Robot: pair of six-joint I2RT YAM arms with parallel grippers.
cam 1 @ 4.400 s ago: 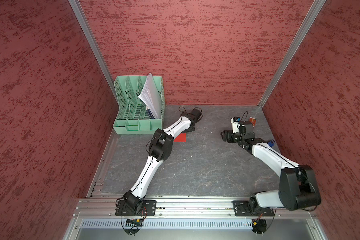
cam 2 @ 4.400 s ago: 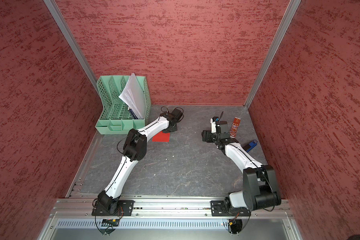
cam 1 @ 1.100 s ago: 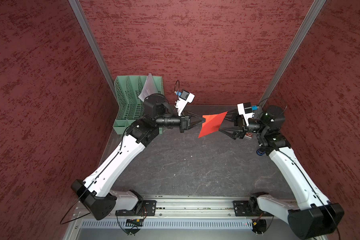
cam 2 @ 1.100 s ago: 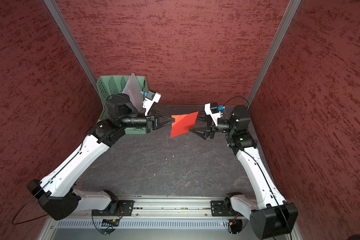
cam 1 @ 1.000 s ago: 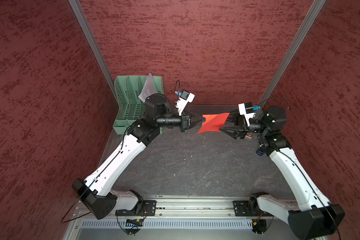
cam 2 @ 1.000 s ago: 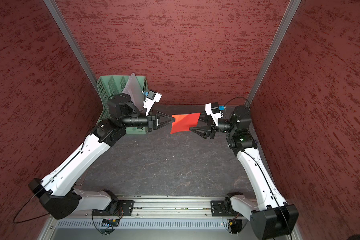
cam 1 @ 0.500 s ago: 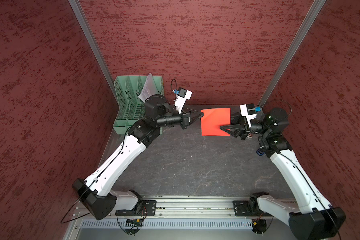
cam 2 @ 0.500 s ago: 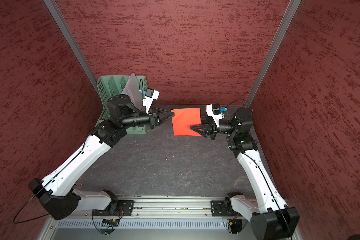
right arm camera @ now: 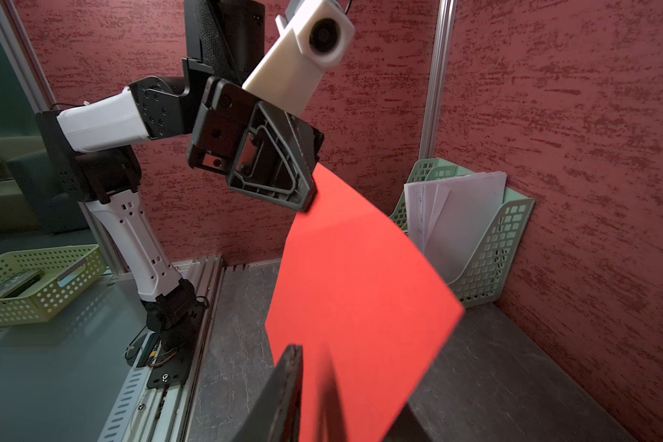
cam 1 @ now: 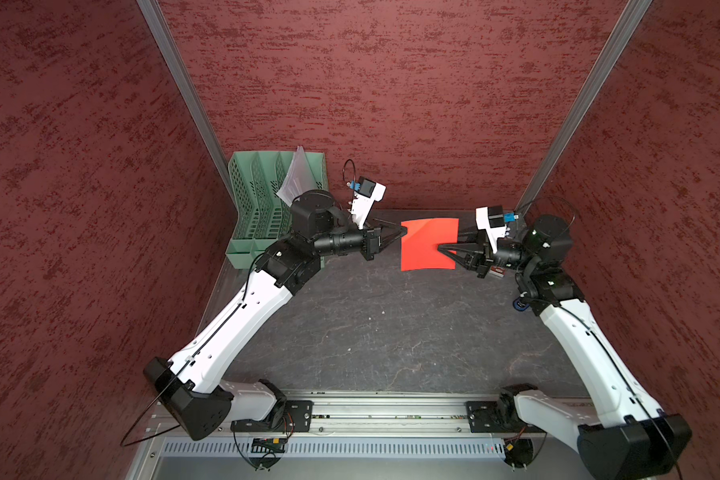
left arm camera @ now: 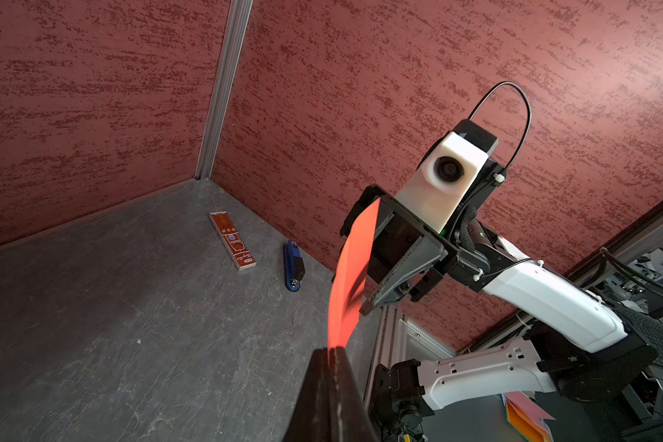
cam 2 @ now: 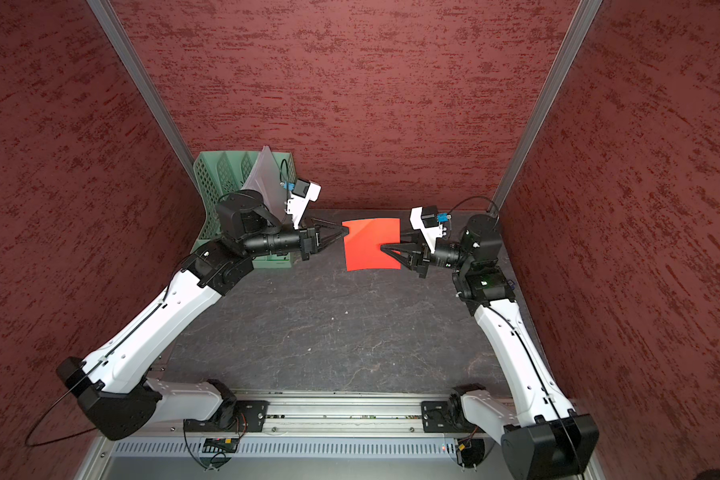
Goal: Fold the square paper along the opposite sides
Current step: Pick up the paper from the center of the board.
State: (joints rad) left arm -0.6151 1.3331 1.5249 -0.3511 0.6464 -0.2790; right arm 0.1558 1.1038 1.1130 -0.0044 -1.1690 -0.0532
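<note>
The square paper (cam 1: 429, 243) (cam 2: 373, 243) is a bright red sheet held in the air above the far part of the table, upright, its face turned to the front, in both top views. My left gripper (cam 1: 402, 233) (cam 2: 344, 230) (left arm camera: 332, 350) is shut on the paper's left edge near the upper corner. My right gripper (cam 1: 445, 245) (cam 2: 389, 245) (right arm camera: 312, 350) straddles the opposite edge. One finger (right arm camera: 288, 382) lies over the paper (right arm camera: 360, 291), and the other shows only as a shadow behind it. A gap remains between the jaws. The paper (left arm camera: 351, 275) bows slightly between the two grippers.
A green file rack (cam 1: 267, 208) (cam 2: 221, 178) (right arm camera: 483, 245) with white sheets stands at the back left. A red-brown printed card (left arm camera: 232, 241) and a blue stapler (left arm camera: 293, 266) lie by the right wall. Red walls close in three sides.
The paper, which lay on the table earlier, has been lifted into the air and is held upright between the two grippers. The right jaws have narrowed around its right edge. The left grip holds as before.
</note>
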